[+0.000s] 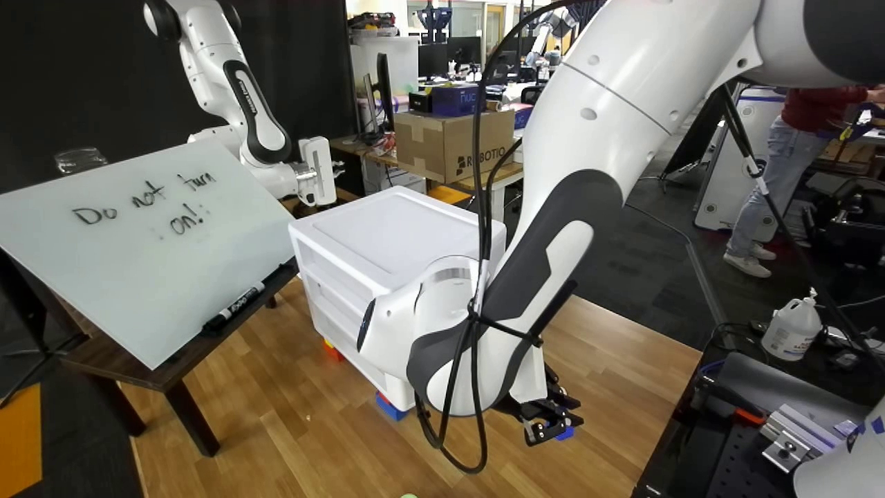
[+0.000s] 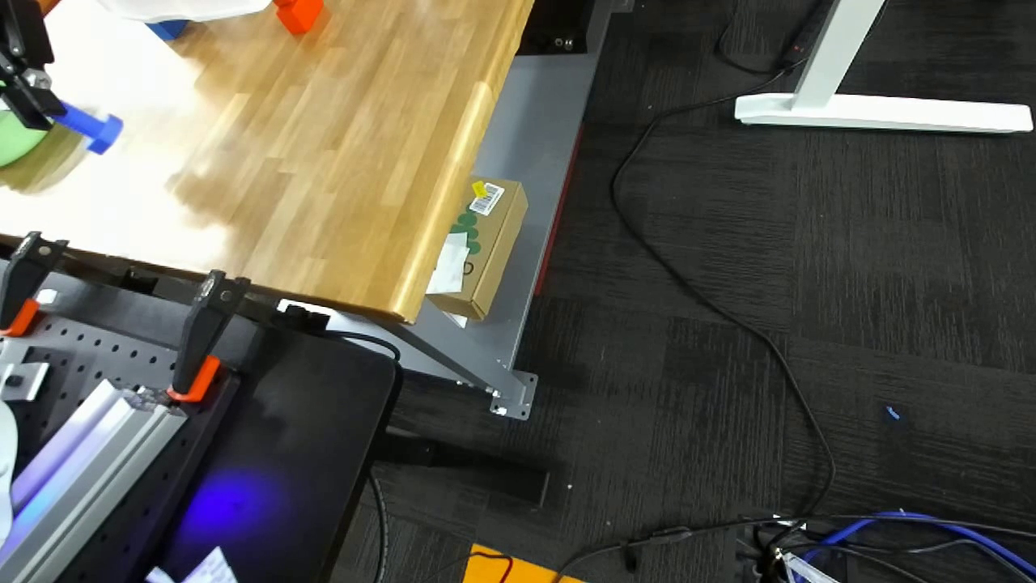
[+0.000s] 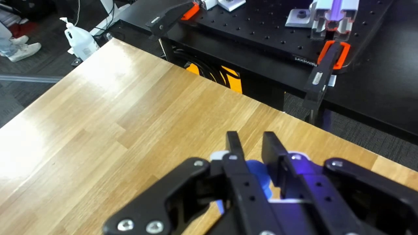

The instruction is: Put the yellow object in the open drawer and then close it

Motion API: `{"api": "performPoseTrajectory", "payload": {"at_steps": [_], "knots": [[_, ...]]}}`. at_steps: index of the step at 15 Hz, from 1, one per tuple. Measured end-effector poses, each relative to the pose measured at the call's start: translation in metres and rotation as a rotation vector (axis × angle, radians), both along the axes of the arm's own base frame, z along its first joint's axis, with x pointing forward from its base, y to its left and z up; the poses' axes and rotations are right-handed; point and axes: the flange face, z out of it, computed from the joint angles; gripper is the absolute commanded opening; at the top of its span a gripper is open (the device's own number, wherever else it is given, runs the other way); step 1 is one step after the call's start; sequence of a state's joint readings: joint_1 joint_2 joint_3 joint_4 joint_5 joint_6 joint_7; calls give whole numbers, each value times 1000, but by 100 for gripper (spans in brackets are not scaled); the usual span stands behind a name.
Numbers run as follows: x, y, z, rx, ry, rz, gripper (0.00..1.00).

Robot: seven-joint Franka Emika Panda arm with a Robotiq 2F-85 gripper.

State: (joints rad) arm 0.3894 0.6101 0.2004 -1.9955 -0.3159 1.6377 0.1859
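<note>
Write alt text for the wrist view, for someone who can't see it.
A black claw holds a blue object over a wooden table. Beyond its edges are a black bench with orange-tipped clamps and a white pump bottle.

black claw [image 3: 251, 137], blue piece [image 2: 99, 131], white drawer unit [image 1: 394, 235], tan wood-grained tabletop [image 3: 147, 130]

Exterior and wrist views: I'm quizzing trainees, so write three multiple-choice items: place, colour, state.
1. Relative to the wooden tabletop, where is the drawer unit?
A beneath it; B over it; C far from it
2. What colour is the held object?
A yellow; B red; C blue
3. What state is the whiteboard in?
A written on; B blank; C face down

1 B: an exterior view shows its base above wood.
2 C: the wrist view shows blue in the hand.
3 A: it reads "Do not turn on!"
</note>
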Motion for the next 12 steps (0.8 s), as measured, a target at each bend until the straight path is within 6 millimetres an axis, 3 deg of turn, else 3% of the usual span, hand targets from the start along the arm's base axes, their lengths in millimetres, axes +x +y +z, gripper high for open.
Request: {"api": "performPoseTrajectory", "payload": {"at_steps": [4, 6, 12], "knots": [[0, 3, -1, 2, -2, 5, 6], [4, 17, 0, 19, -12, 28, 6], [1, 118, 4, 63, -14, 249, 6]]}}
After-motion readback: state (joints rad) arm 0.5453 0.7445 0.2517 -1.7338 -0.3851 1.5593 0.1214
